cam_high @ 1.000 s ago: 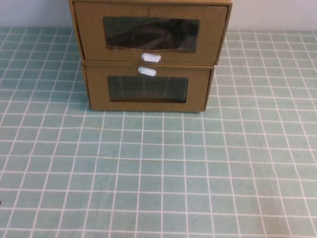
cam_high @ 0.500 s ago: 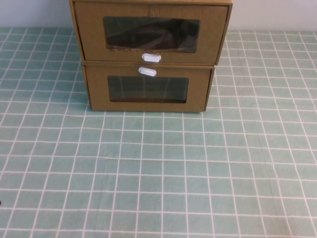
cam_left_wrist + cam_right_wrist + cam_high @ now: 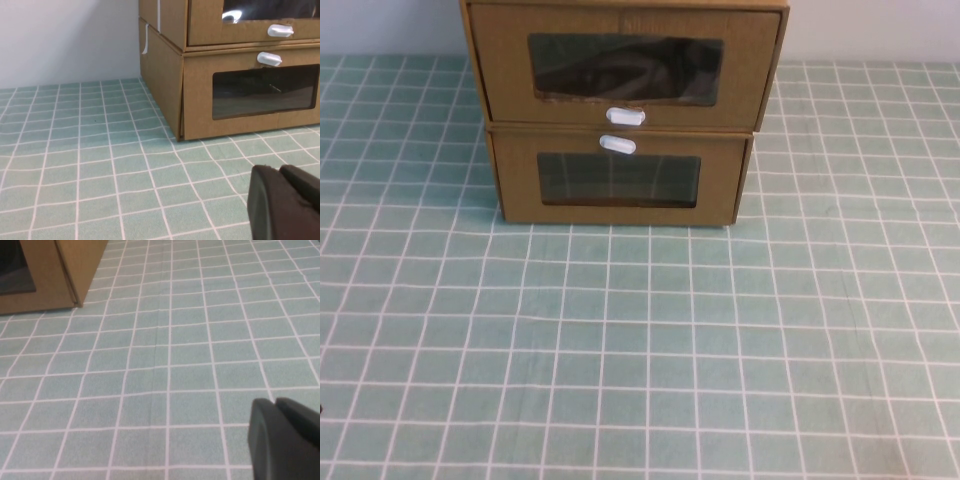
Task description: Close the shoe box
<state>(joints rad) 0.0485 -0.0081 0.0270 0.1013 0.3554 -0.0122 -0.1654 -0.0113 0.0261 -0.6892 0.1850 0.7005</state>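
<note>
The shoe box (image 3: 505,70) is the upper of two stacked brown cardboard drawer boxes at the table's far middle. Its white pull tab (image 3: 625,116) sits below its clear window. Its front stands slightly forward of the box beneath. It also shows in the left wrist view (image 3: 205,25). Neither gripper shows in the high view. My left gripper (image 3: 280,170) is shut and empty, low over the table, well short of the boxes and to their left. My right gripper (image 3: 276,402) is shut and empty, low over the table to the boxes' right.
The lower cardboard box (image 3: 515,185) has its white tab (image 3: 617,144) above its window; its corner shows in the right wrist view (image 3: 50,275). A green checked cloth (image 3: 640,350) covers the table. A pale wall (image 3: 65,40) stands behind the boxes.
</note>
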